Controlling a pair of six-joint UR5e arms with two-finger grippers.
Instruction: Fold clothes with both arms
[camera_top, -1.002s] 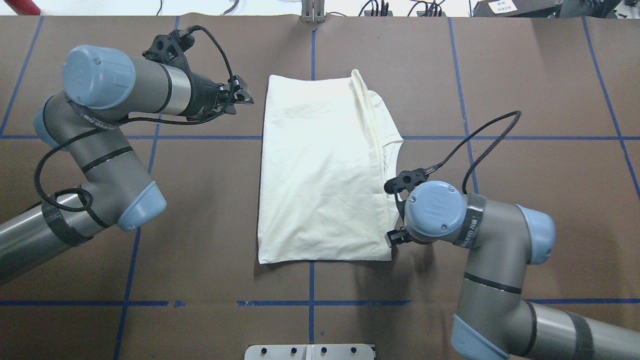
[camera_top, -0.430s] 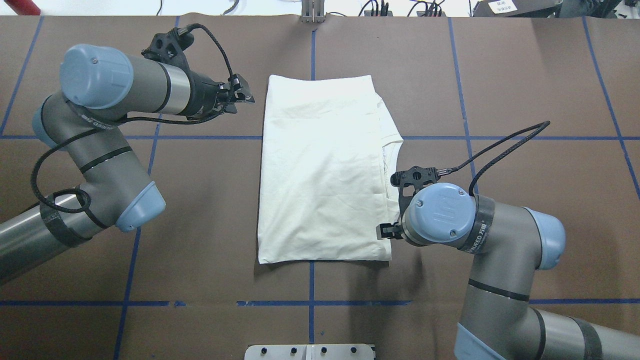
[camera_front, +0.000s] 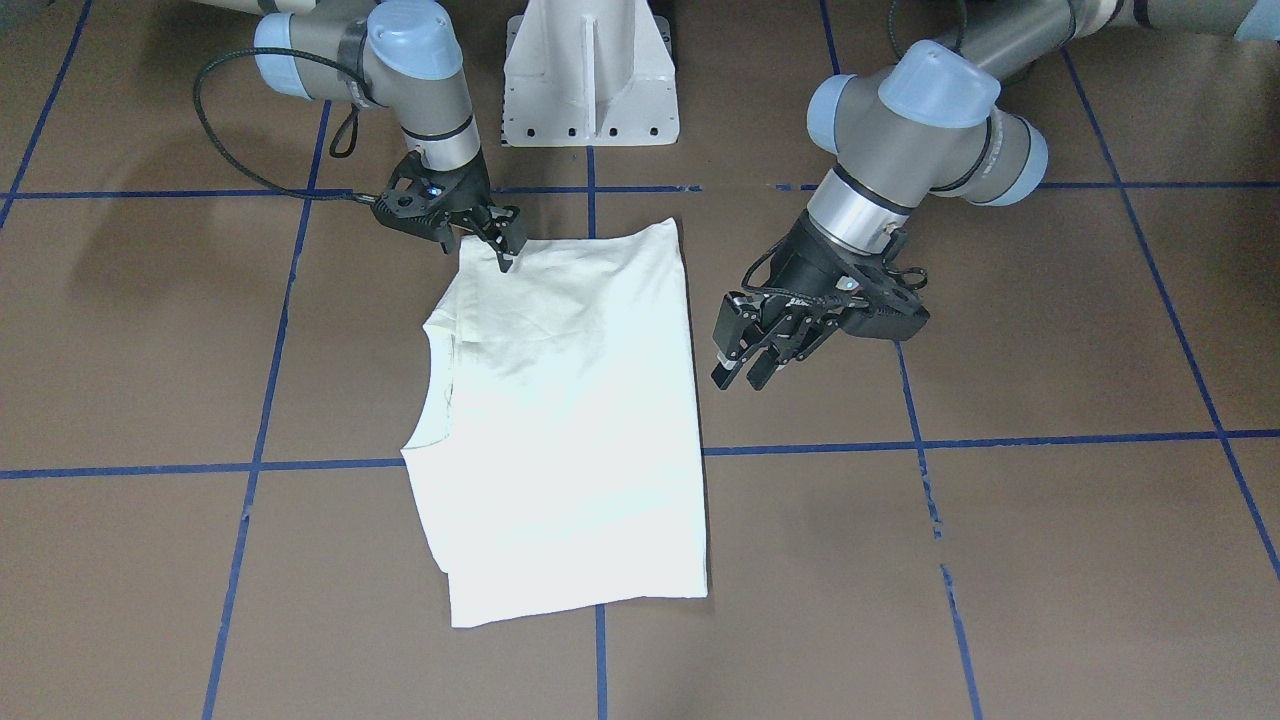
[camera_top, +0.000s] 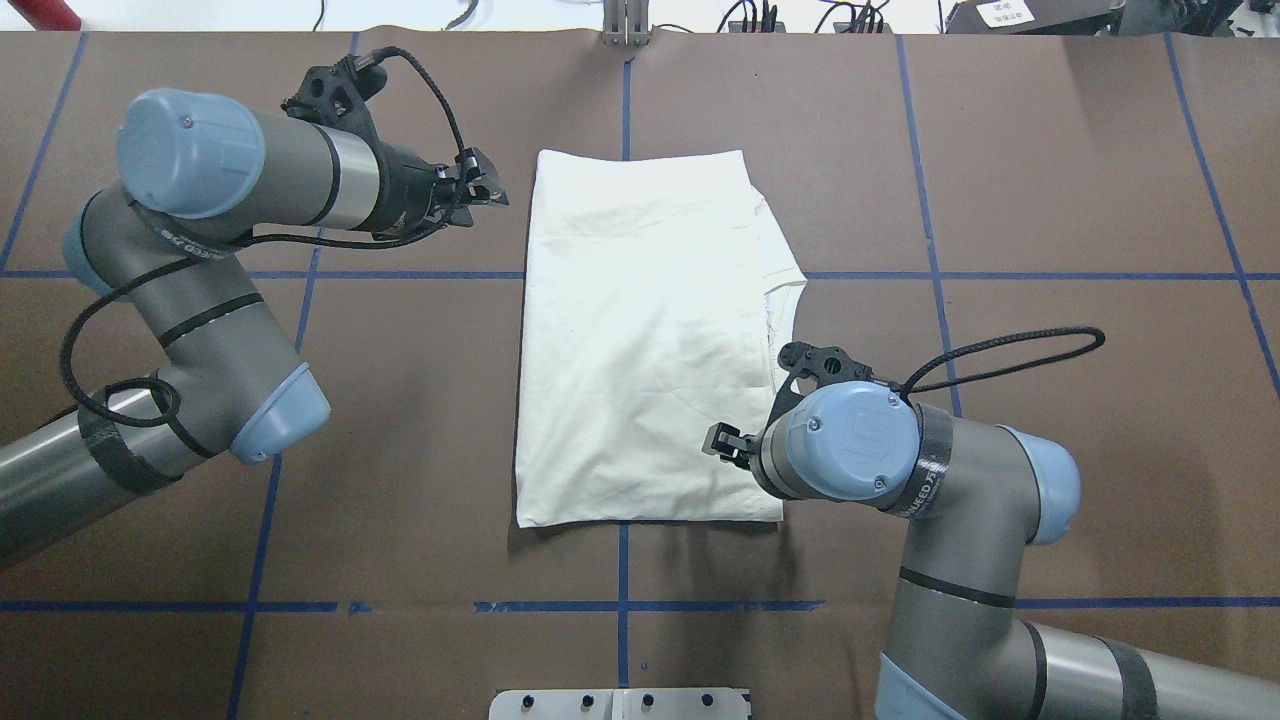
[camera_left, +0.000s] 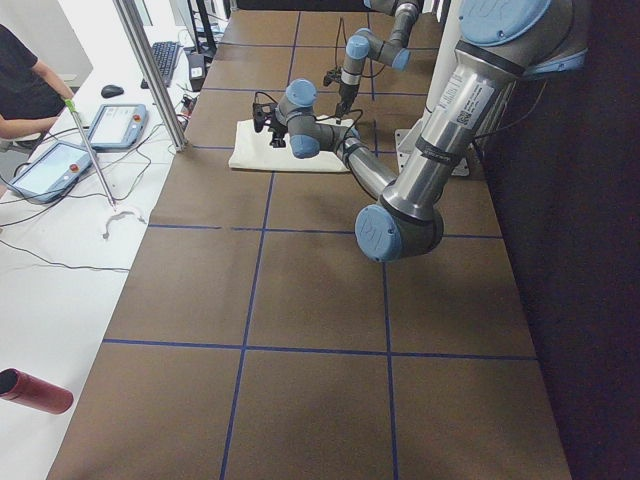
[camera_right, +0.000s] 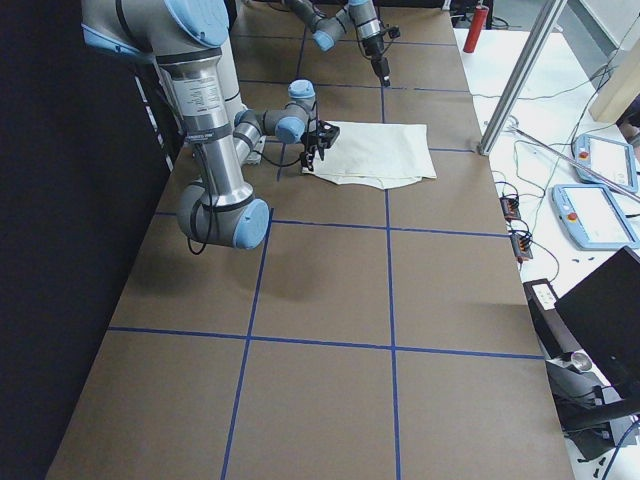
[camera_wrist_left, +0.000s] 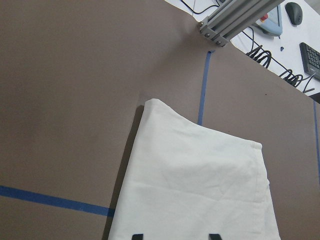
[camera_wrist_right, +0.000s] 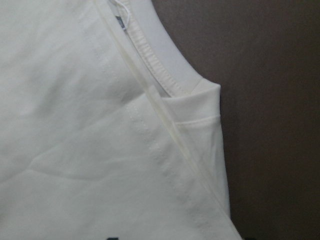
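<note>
The cream long-sleeved T-shirt lies folded flat in a tall rectangle mid-table, also in the front view. Its ribbed collar lies on its right side. The cat print and lettering are hidden. My left gripper is open and empty, hovering just off the shirt's far left corner; it also shows in the front view. The left wrist view looks along the shirt. My right gripper is open, low over the shirt's near right corner, mostly under its wrist in the overhead view.
The white metal pedestal stands at the robot's edge of the table. Blue tape lines cross the brown table cover. An aluminium post stands at the far edge. A keyboard lies beyond it.
A raised flap along the shirt's right edge has dropped flat. My right wrist has turned and moved left and nearer, over the shirt's near right corner. My left arm has barely moved.
</note>
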